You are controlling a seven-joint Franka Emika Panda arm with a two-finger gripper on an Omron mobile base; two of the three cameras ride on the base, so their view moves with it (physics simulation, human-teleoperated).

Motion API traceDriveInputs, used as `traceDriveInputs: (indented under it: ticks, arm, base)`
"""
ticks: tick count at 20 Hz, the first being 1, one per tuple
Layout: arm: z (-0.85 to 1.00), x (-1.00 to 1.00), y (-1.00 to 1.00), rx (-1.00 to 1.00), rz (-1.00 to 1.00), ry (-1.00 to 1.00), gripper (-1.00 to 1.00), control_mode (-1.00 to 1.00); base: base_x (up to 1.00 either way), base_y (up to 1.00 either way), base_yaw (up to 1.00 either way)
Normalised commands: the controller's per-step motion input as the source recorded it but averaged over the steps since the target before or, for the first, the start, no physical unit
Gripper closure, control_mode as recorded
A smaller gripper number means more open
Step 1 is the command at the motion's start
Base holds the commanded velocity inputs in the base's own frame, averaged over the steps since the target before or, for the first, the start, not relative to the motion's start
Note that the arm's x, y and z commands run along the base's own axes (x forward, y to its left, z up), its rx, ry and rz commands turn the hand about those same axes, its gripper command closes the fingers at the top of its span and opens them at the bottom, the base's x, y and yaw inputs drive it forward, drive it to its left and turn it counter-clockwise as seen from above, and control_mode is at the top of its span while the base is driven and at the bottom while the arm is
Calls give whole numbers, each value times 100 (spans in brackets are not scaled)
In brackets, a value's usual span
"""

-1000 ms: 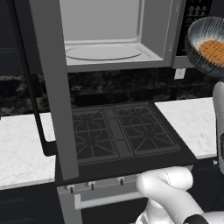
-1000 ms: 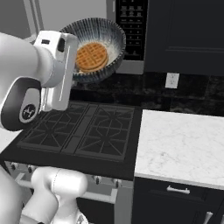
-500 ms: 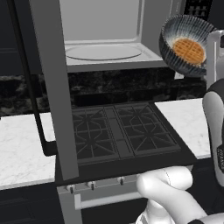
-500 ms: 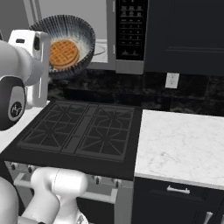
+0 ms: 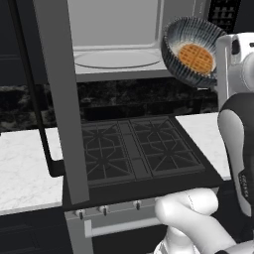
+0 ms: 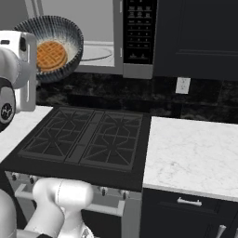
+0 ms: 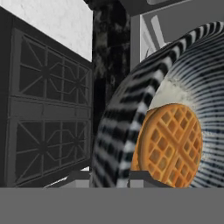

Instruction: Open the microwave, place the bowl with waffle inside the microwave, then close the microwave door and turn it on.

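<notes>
Nearest, upper right of the left base view, the pincer (image 5: pixel 218 59) pinches the tilted bowl (image 5: pixel 191 52); its waffle (image 5: pixel 196 58) could slide out. Beyond, the bowl could clip the open microwave (image 5: pixel 119 37) frame.

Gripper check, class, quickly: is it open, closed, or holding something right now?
Gripper: closed, holding the bowl by its rim, tipped on its side with the waffle inside, in front of the open microwave.
</notes>
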Motion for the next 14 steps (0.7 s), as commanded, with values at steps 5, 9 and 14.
traceDriveInputs:
  ticks: [5,9,14]
  arm:
    - [1,15,45,0,2,0,100,-100]
    - [1,45,27,0,0,0,100,-100]
    - [0,77,16,0,1,0,100,-100]
  base:
    - [0,0,0]
    - [0,0,0]
    - [0,0,0]
